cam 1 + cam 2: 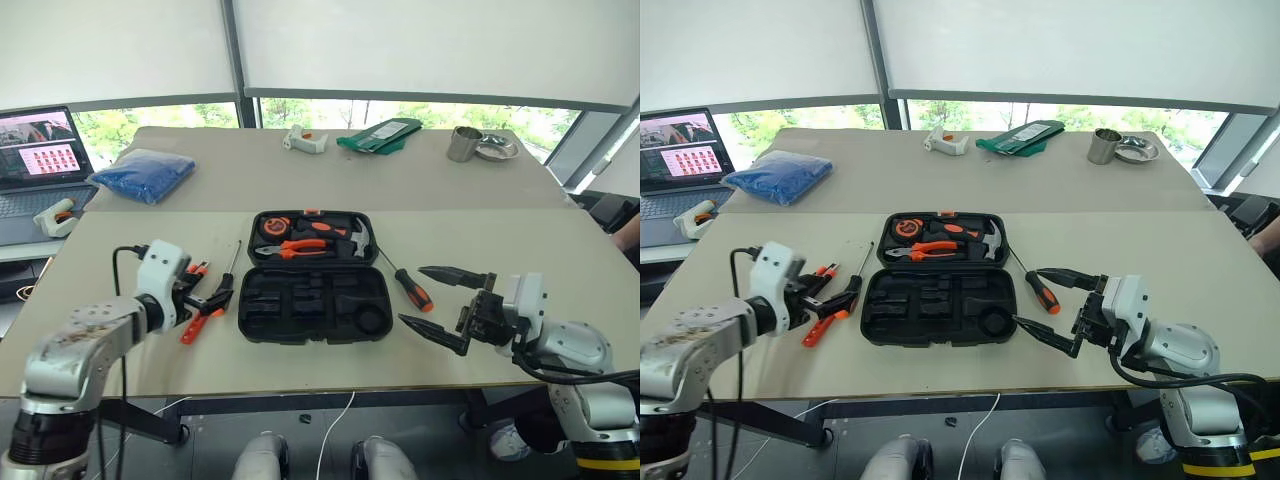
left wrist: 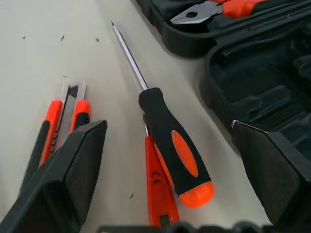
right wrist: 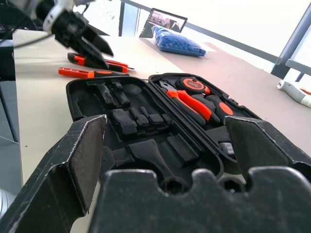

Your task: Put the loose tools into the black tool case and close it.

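Screwdriver [image 2: 172, 141] and tester pen [image 2: 158, 187] lie between our left hand's [image 1: 207, 295] spread fingers; our right hand [image 1: 437, 305] gapes empty beside the open case [image 1: 312, 300].

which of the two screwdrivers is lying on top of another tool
The screwdriver left of the tool case, between the left gripper's open fingers. Its handle crosses over the orange tester pen; the other screwdriver lies alone on the case's right.

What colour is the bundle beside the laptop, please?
Blue; the bundle shows best in the left eye view.
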